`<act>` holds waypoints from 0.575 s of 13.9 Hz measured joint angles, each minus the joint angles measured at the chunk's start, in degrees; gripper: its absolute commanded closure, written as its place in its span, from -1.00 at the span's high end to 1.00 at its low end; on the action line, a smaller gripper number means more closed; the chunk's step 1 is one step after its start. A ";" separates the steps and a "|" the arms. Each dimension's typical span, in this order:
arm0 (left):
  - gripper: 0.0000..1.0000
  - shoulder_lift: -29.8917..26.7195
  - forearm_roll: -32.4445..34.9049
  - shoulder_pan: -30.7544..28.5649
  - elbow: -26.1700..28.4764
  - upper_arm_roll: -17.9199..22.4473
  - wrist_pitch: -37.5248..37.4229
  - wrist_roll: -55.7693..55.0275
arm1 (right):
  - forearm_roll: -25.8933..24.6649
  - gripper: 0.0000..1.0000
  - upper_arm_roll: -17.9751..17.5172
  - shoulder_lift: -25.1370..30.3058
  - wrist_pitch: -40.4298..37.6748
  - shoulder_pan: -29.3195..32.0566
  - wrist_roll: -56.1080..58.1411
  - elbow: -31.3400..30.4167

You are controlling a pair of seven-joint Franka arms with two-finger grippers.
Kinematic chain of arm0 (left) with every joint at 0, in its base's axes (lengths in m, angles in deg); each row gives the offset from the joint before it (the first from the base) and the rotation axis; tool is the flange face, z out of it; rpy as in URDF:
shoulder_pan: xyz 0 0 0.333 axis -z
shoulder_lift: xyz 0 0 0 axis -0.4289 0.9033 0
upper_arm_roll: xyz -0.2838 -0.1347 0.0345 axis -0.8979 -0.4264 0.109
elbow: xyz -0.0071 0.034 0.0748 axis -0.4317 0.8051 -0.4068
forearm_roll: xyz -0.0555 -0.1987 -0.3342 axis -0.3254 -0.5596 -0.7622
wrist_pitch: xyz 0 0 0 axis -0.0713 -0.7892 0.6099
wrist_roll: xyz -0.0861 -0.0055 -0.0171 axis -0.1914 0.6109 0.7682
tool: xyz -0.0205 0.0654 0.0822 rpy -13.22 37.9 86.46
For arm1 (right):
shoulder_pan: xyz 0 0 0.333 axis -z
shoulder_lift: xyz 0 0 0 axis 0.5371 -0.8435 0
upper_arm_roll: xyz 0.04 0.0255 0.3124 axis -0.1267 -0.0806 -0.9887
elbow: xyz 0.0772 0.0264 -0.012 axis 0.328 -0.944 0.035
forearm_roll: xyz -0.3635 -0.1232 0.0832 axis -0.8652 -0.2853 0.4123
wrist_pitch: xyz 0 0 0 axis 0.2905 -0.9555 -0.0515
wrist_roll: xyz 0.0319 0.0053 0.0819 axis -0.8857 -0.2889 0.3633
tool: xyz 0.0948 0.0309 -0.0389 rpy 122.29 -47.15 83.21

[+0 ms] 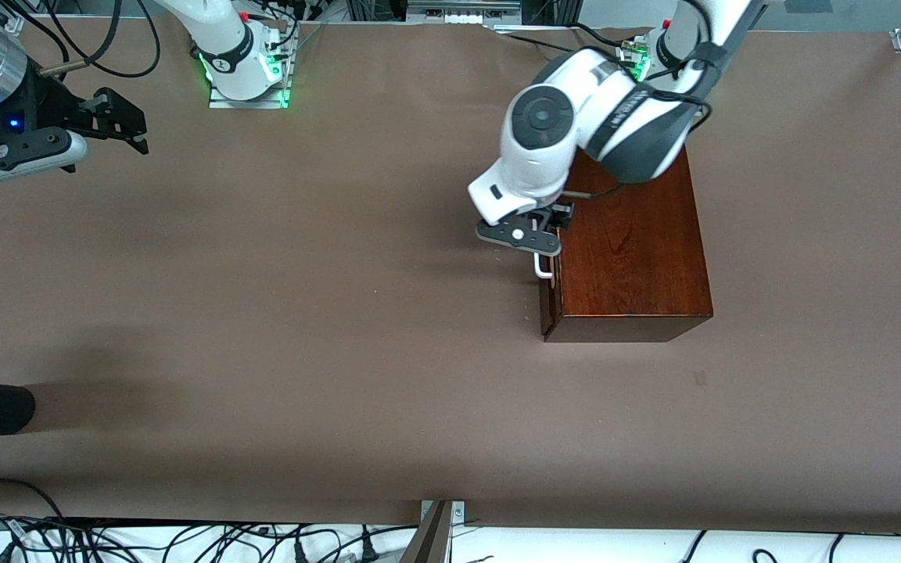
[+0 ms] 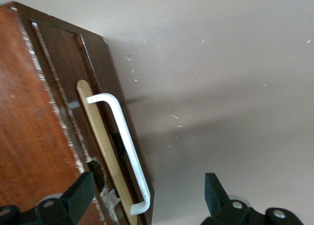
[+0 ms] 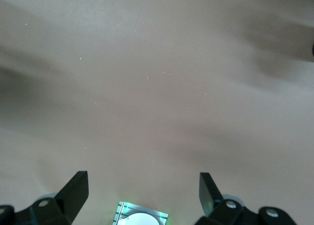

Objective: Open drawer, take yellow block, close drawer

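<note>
Left wrist view shows the left gripper (image 2: 147, 195) spread wide above the closed drawer's (image 2: 105, 137) handle (image 2: 122, 146); next, clamp and pull. The right gripper (image 1: 118, 117) waits, released.

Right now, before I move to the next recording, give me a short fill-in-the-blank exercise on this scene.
1. The drawer of the wooden box is ____.
2. The left gripper hovers, fingers open, over the drawer's white ____.
3. The right gripper waits with fingers ____ above the brown table.
4. The block's colour that is nowhere visible is ____.

Missing words: shut; handle; open; yellow
</note>
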State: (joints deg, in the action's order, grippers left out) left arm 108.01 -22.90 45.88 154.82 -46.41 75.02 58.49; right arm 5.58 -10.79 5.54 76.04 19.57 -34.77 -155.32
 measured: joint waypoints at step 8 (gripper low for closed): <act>1.00 2.84 1.92 0.88 -0.04 0.46 2.81 -2.08 | 0.00 1.00 -0.06 0.00 0.00 0.00 0.00 0.00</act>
State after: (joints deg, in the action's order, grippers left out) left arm 110.85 -20.98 46.76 154.78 -45.94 77.82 56.41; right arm 5.58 -10.85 5.54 76.04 19.57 -34.77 -155.31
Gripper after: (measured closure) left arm 0.000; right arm 0.000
